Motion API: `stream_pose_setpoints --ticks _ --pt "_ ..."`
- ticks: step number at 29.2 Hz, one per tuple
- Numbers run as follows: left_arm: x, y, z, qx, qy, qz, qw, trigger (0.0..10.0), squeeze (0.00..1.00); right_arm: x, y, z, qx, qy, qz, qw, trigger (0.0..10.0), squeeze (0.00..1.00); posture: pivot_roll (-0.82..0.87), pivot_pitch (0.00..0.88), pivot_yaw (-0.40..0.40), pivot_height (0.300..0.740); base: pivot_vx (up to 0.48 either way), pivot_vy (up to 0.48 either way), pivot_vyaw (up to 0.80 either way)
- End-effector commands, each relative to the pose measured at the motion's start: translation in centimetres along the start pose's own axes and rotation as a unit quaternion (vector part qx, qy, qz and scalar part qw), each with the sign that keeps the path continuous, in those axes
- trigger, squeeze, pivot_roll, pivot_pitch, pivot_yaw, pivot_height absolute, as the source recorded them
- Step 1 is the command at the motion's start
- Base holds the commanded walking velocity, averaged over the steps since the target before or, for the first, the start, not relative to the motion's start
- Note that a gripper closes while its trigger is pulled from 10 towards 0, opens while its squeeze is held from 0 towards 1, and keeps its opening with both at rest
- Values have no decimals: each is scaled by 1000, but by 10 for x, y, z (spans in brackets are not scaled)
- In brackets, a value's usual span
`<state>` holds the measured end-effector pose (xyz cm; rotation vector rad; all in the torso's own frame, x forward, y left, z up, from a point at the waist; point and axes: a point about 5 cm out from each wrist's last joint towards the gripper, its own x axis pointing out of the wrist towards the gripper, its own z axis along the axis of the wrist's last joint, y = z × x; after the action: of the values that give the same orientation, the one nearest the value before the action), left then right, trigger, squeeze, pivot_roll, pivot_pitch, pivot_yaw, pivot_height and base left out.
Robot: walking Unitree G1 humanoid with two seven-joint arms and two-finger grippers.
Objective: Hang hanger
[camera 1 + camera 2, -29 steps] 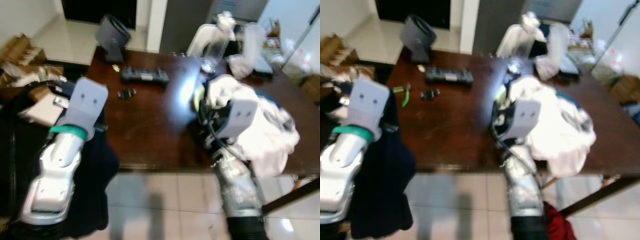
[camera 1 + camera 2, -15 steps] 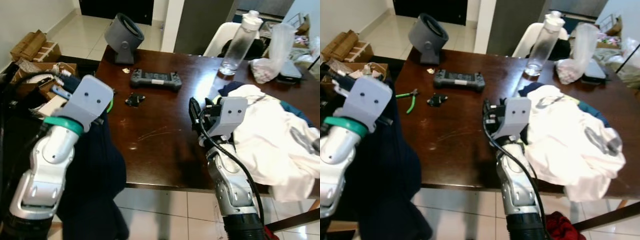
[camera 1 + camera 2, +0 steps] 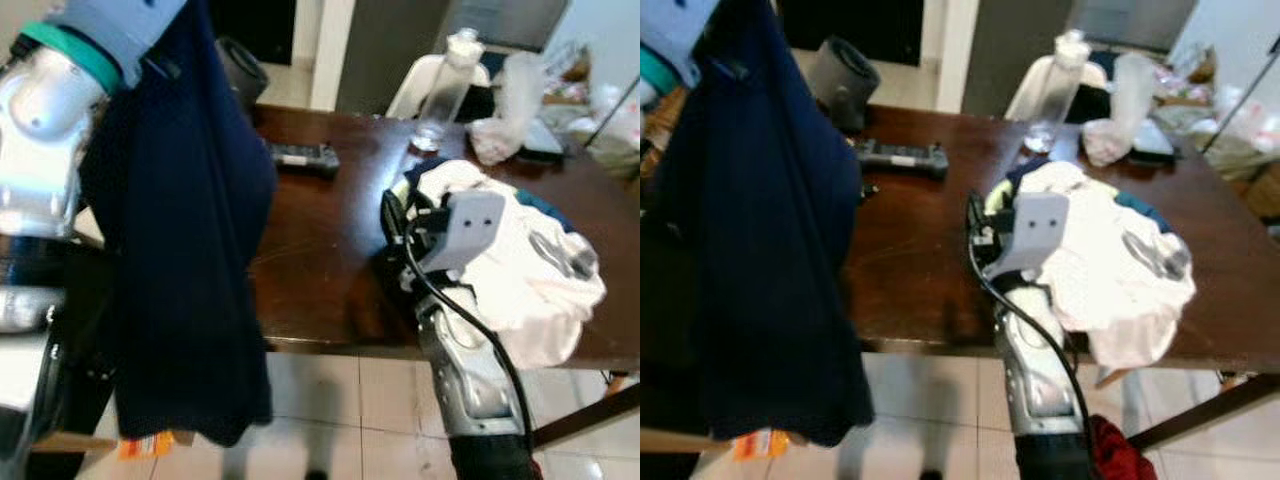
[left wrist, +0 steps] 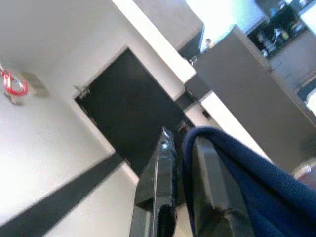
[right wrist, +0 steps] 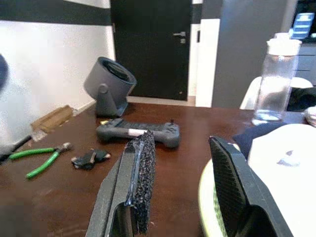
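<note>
Where raised high, left tool clamped on dark blue garment, draped below.

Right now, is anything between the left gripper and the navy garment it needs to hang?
No. The left gripper is shut on the navy garment, raised beside the table. No rail or hook is in view.

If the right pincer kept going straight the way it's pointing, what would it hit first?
Probably the black handheld controller, which lies straight beyond the open right pincer on the dark wooden table. Depth is hard to judge; the grey fan stands further back.
</note>
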<state>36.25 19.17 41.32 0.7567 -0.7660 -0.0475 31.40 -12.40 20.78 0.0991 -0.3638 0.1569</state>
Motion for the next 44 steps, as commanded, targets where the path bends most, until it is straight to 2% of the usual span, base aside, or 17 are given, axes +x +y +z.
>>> stream_pose_setpoints --ticks 1,2,4,5,6,9,10,14,16,18,19,21,26,32,40,43,44 --pt "10 -8 3 6 -10 -10 1000 10000 0 -5 -3 1 1 5 -2 1000 10000 0 49 121 -25 740 0 0 0" --pt "10 -8 3 6 -10 -10 1000 10000 0 -5 -3 1 1 5 -2 1000 10000 0 49 121 -25 740 0 0 0" --pt "11 -39 -2 -49 2 -64 997 10000 0 -6 -6 4 -5 4 -7 1000 10000 0 31 127 -21 740 0 0 0" --pt "11 -39 -2 -49 2 -64 997 10000 0 -6 -6 4 -5 4 -7 1000 10000 0 31 127 -21 740 0 0 0" --pt "6 -54 -7 -72 4 -83 994 10000 0 -6 -7 5 -7 3 -10 1000 10000 0 22 136 -25 740 0 0 0" --pt "-3 -67 -13 -85 9 -97 992 10000 0 -6 -8 6 -8 3 -12 1000 10000 0 20 136 -26 740 0 0 0" --pt "-12 -73 -19 -93 14 -102 990 10000 0 -6 -9 6 -9 3 -12 1000 10000 0 25 139 -32 740 0 0 0" --pt "-24 -70 -29 -112 22 -85 990 10000 0 -6 -9 6 -9 7 -10 1000 10000 0 41 138 -37 740 0 0 0" --pt "-29 -57 -37 -134 42 -46 989 10000 0 -6 -9 3 -8 11 -8 1000 10000 0 54 134 -36 740 0 0 0" --pt "-29 -57 -37 -134 42 -46 989 10000 0 -6 -9 3 -8 11 -8 1000 10000 0 54 134 -36 740 0 0 0" --pt "-31 -48 -41 -161 59 -16 985 10000 0 -5 -7 3 -6 12 -7 1000 10000 0 56 133 -35 740 0 0 0" --pt "-35 -39 -45 -173 67 7 983 10000 0 -5 -5 2 -4 13 -6 1000 10000 0 61 125 -36 740 0 0 0" --pt "-47 -27 -47 -166 77 22 983 10000 0 -5 -3 2 -1 16 -3 1000 10000 0 62 124 -36 740 0 0 0" --pt "-58 -32 -47 -162 91 11 983 10000 0 -6 -5 2 -3 19 -5 1000 10000 0 64 122 -32 740 0 0 0" --pt "-61 -39 -50 -160 111 15 981 10000 0 -6 -4 1 -2 20 -6 1000 10000 0 64 121 -26 740 0 0 0" --pt "-64 -47 -46 -145 109 -15 983 10000 0 -7 -3 0 -2 22 -5 1000 10000 0 62 122 -25 740 0 0 0" --pt "-64 -49 -41 -126 89 -31 988 10000 0 -7 -3 0 -2 22 -5 1000 10000 0 61 126 -30 740 0 0 0"
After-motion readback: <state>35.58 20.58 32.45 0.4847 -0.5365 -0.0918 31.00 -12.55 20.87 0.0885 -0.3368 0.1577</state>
